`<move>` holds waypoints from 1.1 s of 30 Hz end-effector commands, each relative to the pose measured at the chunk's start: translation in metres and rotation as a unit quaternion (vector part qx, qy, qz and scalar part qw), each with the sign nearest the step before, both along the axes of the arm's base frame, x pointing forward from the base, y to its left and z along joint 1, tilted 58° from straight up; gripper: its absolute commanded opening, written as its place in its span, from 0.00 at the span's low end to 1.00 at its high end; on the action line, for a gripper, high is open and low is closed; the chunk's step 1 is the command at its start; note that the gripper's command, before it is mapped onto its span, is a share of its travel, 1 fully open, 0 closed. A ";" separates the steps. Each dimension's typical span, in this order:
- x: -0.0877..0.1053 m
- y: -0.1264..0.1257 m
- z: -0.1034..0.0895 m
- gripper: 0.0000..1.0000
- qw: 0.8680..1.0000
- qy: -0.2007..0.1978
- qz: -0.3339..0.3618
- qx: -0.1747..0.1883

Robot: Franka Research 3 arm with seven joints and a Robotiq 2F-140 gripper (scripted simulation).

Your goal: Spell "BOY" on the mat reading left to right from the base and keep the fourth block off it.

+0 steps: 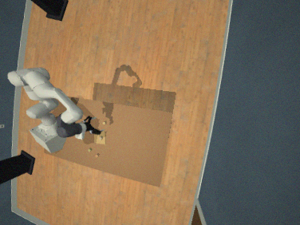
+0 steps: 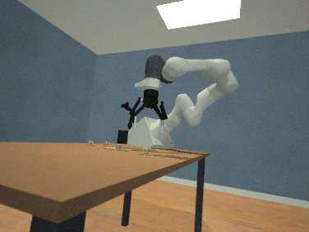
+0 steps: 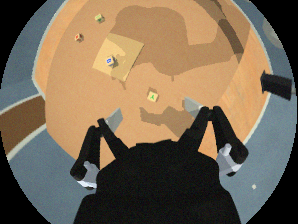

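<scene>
Black two-finger gripper [image 1: 96,125] [image 2: 148,124] [image 3: 152,108] is hovering over the table [image 1: 136,148] [image 2: 103,169] [image 3: 75,100], fingers standing wide, nothing between them, so you're working with an empty pincer. Pale yellow square mat [image 1: 97,140] [image 2: 127,150] [image 3: 131,48] is lying flat and holding one small cube with a blue letter [image 1: 102,137] [image 2: 118,146] [image 3: 110,60]; you're counting three more cubes off it. Nearest one, the pale cube with a green letter [image 1: 104,123] [image 2: 145,150] [image 3: 153,96], is sitting well below the fingers; in the wrist view it's showing just ahead of the fingertip gap, about centred. In the top view it's lying slightly outward from the pincer, away from the base, and beside the mat. If you're going for it, you're likely needing a small outward shift, then a descent; being a cube, it's offering no long axis, only face pairs to square up to. Across the mat, a second green-lettered cube [image 1: 90,150] [image 2: 107,144] [image 3: 99,18] and a red-lettered cube [image 1: 96,155] [image 2: 90,143] [image 3: 78,37] are waiting near each other. Letters are reading too small to call, so you're still needing to confirm which is the spare.
</scene>
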State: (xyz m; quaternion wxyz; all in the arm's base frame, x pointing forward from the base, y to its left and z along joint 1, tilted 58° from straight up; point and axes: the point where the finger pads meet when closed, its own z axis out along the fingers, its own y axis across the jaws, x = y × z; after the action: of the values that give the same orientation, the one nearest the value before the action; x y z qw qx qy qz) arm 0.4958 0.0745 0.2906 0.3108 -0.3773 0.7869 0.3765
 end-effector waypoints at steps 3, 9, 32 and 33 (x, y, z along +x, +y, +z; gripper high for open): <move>-0.001 -0.001 -0.001 1.00 0.997 -0.068 0.043 -0.019; -0.001 -0.001 -0.001 1.00 0.993 -0.100 0.064 -0.027; -0.003 0.000 -0.002 1.00 0.961 -0.227 0.144 -0.058; -0.003 0.000 -0.002 1.00 0.960 -0.232 0.148 -0.059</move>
State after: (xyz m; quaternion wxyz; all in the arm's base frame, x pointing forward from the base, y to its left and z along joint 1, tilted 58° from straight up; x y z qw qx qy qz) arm 0.4940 0.0749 0.2887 0.3863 -0.5420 0.6840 0.2986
